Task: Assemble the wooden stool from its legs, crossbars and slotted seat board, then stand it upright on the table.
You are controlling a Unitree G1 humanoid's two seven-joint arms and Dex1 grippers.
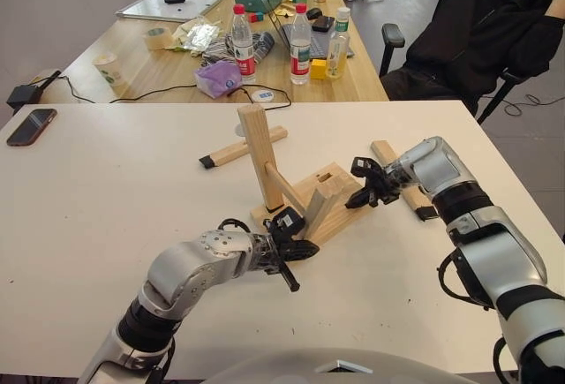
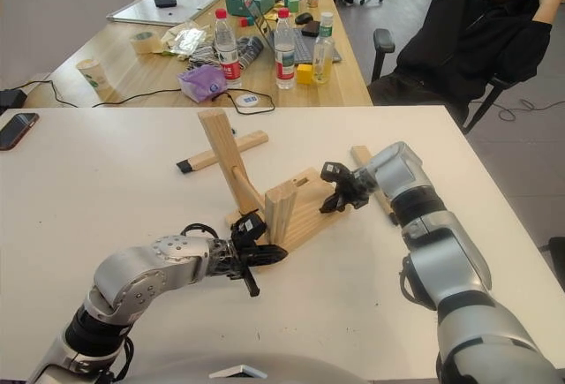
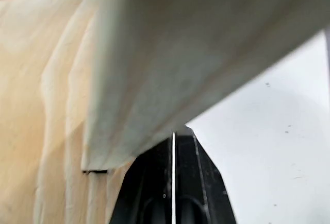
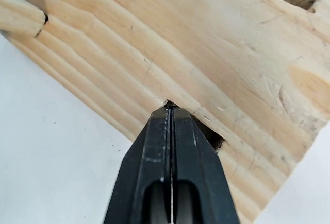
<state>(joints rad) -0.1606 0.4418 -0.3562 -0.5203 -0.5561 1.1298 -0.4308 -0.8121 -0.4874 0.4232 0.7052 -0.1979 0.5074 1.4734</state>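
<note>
The half-built stool stands at the middle of the white table (image 1: 106,225), a little toward the far edge. Its seat board (image 1: 340,207) lies flat with an open slot (image 1: 325,175) showing. A tall leg (image 1: 259,150) rises tilted from the board's left end, a short leg (image 1: 320,212) stands beside it, and a crossbar (image 1: 284,187) runs slanting between the two.

The left end effector (image 1: 303,250) sits at the board's near edge, close under the short leg. Its fingers (image 3: 154,188) are pressed together with the tips against wood. The right end effector (image 4: 168,112) is at the board's right end, also pressed together, its tip at a slot in the board's top face and pinching nothing.

A loose bar (image 1: 243,148) with a dark end lies between the tall leg and the far edge, just behind the leg. A second loose bar (image 1: 404,188) lies to the right of the board, partly under the right wrist. A phone (image 1: 31,125) rests at the left edge, well apart from the stool.

Beyond the far edge stands a wooden table (image 1: 132,71) crowded with bottles (image 1: 301,31), a paper cup (image 1: 109,68), a roll of tape (image 1: 158,37) and a cable (image 1: 163,93).

Bare surface is widest on the left half and along the near edge. The strip between the board and the right edge is narrower and taken up by the right arm.
</note>
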